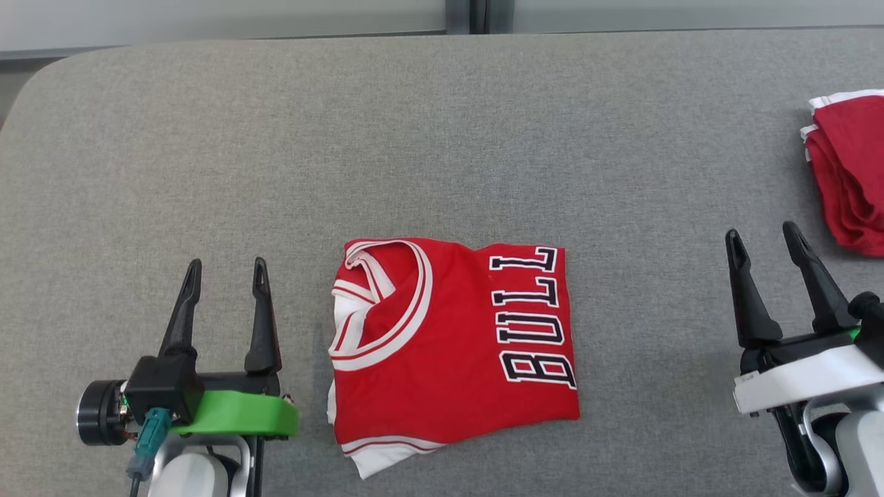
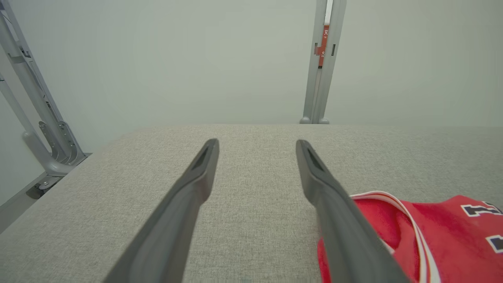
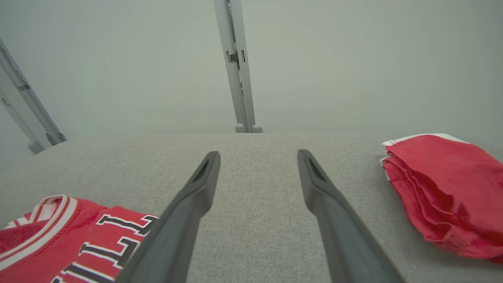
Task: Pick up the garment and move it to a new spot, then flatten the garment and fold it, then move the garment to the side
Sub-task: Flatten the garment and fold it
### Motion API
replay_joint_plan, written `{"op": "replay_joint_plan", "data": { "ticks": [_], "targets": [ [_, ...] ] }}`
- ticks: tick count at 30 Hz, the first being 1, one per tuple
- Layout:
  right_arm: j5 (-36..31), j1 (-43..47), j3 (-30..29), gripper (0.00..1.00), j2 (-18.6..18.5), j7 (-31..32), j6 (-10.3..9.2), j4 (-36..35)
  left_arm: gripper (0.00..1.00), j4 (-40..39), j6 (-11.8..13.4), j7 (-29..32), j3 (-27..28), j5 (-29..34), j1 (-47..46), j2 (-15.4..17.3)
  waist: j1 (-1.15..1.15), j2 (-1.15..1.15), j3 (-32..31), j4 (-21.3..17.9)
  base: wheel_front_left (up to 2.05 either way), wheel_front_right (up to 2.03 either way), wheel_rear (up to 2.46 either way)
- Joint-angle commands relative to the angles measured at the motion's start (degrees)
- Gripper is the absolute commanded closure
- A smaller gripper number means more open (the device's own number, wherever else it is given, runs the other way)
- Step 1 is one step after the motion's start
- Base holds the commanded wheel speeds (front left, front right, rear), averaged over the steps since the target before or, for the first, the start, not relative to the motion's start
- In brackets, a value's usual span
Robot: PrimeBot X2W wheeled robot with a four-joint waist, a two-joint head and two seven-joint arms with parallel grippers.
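Observation:
A red jersey, the garment (image 1: 452, 348), lies folded into a rough square on the grey table (image 1: 442, 138), with white trim and black "BULL" lettering. My left gripper (image 1: 226, 270) stands open just left of it, holding nothing. My right gripper (image 1: 764, 237) is open well to the right of it, also with nothing in it. In the left wrist view the garment (image 2: 440, 239) sits to the lower right of my open gripper (image 2: 256, 146). The right wrist view has the garment (image 3: 70, 243) at lower left, beside the open gripper (image 3: 257, 158).
Another folded red cloth with white edging (image 1: 851, 169) lies at the table's right edge, also in the right wrist view (image 3: 444, 188). A pale wall and grey metal posts (image 2: 324, 59) stand behind the table's far edge.

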Motion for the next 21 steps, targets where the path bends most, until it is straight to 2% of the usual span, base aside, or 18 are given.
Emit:
{"op": "replay_joint_plan", "data": {
  "ticks": [1, 12, 21],
  "targets": [
    [-0.7, 1.39, -0.34, 0.0, 0.4, 0.55, -0.02, -0.5, 0.0, 0.22, -0.04, -0.16, 0.19, 0.47, 1.19, 0.58, 0.0, 0.0, -1.67, -1.14, 0.0, 0.0, 0.0],
    [-2.59, 8.72, -0.93, 0.0, 2.81, 4.37, -0.02, -2.75, 0.0, 0.59, 0.38, 1.02, -0.14, 0.04, 6.69, 2.42, 0.0, 0.0, -8.51, -3.18, 0.0, 0.0, 0.0],
    [-3.79, 12.15, -2.09, 0.0, 4.0, 5.97, -0.02, -5.09, 0.0, 0.19, 1.04, 1.98, -0.33, -0.56, 9.69, 3.0, 0.0, 0.0, -11.03, -3.36, 0.0, 0.0, 0.0]
  ]
}}
